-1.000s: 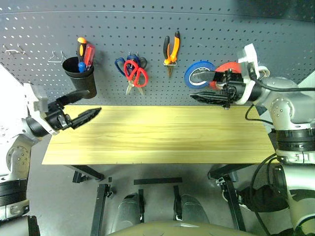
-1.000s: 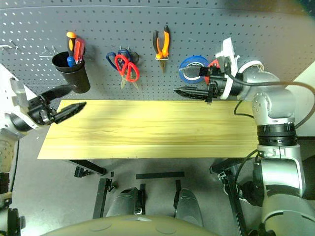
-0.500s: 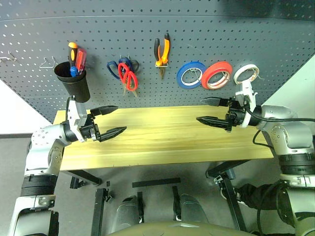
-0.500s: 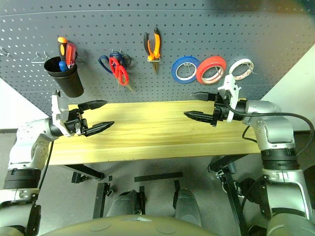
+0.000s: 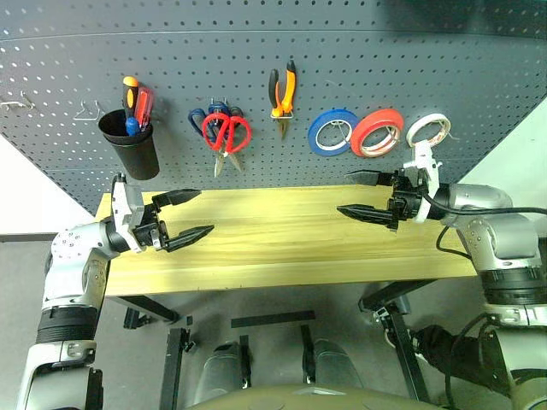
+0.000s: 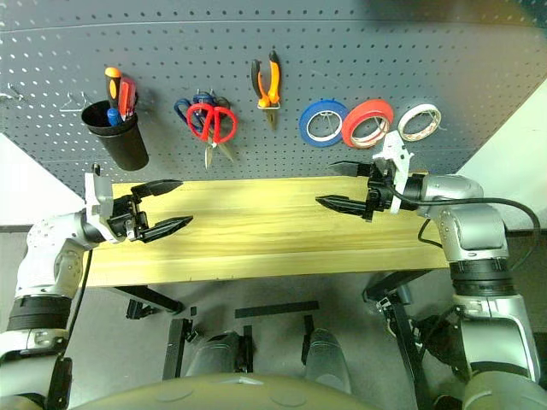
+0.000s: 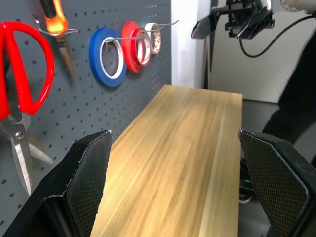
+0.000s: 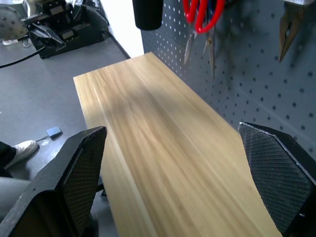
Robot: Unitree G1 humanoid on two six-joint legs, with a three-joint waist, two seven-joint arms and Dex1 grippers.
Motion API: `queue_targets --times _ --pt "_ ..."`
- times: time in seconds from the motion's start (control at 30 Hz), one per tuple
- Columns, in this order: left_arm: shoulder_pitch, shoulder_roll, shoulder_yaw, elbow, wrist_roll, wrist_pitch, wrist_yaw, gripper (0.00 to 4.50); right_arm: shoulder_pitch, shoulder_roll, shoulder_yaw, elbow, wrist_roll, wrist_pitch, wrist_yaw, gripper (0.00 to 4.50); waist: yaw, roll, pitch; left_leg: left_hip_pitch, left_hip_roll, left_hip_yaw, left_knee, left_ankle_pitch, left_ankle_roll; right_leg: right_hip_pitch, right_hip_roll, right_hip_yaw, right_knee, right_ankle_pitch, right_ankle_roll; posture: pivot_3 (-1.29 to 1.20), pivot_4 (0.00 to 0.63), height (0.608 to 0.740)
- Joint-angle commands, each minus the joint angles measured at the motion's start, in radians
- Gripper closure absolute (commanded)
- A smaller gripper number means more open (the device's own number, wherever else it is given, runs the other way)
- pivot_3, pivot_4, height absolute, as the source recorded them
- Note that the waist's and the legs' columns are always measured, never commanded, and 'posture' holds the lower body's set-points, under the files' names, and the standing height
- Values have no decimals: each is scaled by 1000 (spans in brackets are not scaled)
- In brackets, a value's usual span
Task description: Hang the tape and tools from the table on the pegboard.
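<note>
We see the red tape [image 5: 377, 132] hanging flat against the pegboard [image 5: 359, 51] on a hook, between a blue roll and a white one. The pliers [image 5: 284, 94] with orange and black handles hang jaws down near the board's middle, the red-handled scissors [image 5: 226, 137] hang blades down to their left, and the orange-and-black screwdriver [image 5: 130, 92] stands handle up in the black cup [image 5: 132, 145]. Below them the light wood table [image 5: 282, 239] is bare.

arms: silver-grey, black joint bands | fingers [image 5: 188, 231]: black, pointed, textured | wrists: white brackets, black cables
</note>
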Motion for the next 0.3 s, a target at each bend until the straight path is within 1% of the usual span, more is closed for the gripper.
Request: queue_targets --times 0.03,0.07,0.13,0.17,0.3 --pt "7 21 49 12 -19 -30 -7 191 -37 26 20 -9 0 -13 2 0 3 0 0 0 0 0 0 0 0 0 0 0 0 0 0 17 102 732" --pt "8 25 56 11 -18 -29 1 191 -48 32 24 -2 3 -13 7 0 2 0 0 0 0 0 0 0 0 0 0 0 0 0 0 23 99 732" --pt "3 28 68 15 -19 -24 19 191 -77 41 41 34 -3 -23 29 0 3 0 0 0 0 0 0 0 0 0 0 0 0 0 0 35 133 732" --pt "24 25 75 -1 -13 -28 37 191 -84 37 53 58 -14 -36 50 0 4 0 0 0 0 0 0 0 0 0 0 0 0 0 0 59 120 732" --pt "88 25 112 -65 -31 -7 90 191 -120 31 70 113 -28 -52 94 0 7 0 0 0 0 -1 -1 0 1 0 0 0 0 0 0 71 122 732"
